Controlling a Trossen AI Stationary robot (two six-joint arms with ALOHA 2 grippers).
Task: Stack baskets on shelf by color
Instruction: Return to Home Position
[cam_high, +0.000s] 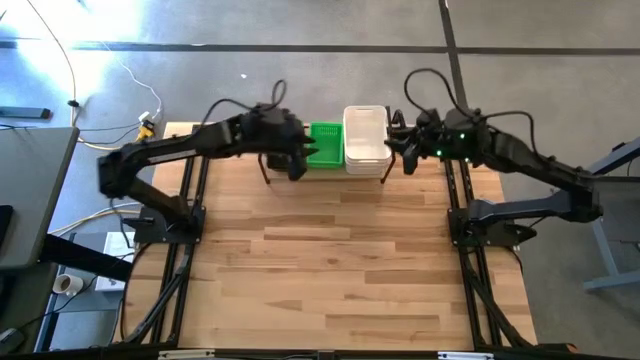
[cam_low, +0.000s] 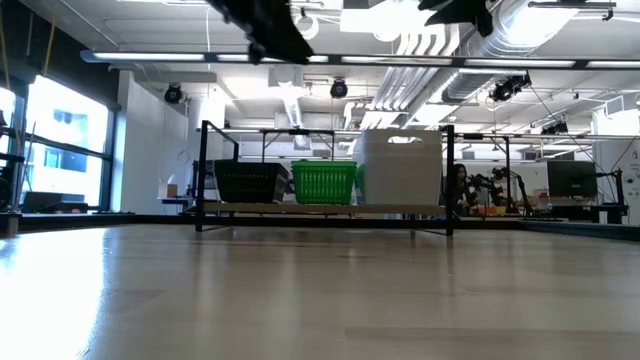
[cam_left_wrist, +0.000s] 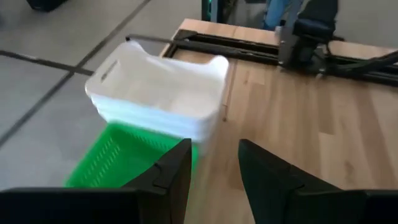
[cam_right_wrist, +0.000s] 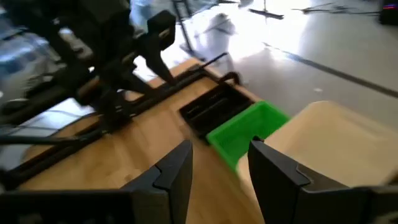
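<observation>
The shelf (cam_low: 320, 208) stands along the table's far edge and carries three groups of baskets. A black mesh basket (cam_low: 245, 182) sits at its left end, a green basket (cam_high: 325, 145) in the middle, and a taller white stack (cam_high: 367, 140) at the right. My left gripper (cam_left_wrist: 214, 165) hangs open above and just in front of the shelf's left part, with nothing between its fingers. My right gripper (cam_right_wrist: 217, 168) is raised beside the white stack's right end and is open too, with nothing in it. In the high view my left gripper (cam_high: 295, 163) covers the black basket.
The broad wooden tabletop (cam_high: 340, 260) lies bare in front of the shelf. The arms' black base frames (cam_high: 170, 230) run along the table's left and right sides. Beyond the far edge is open floor with cables.
</observation>
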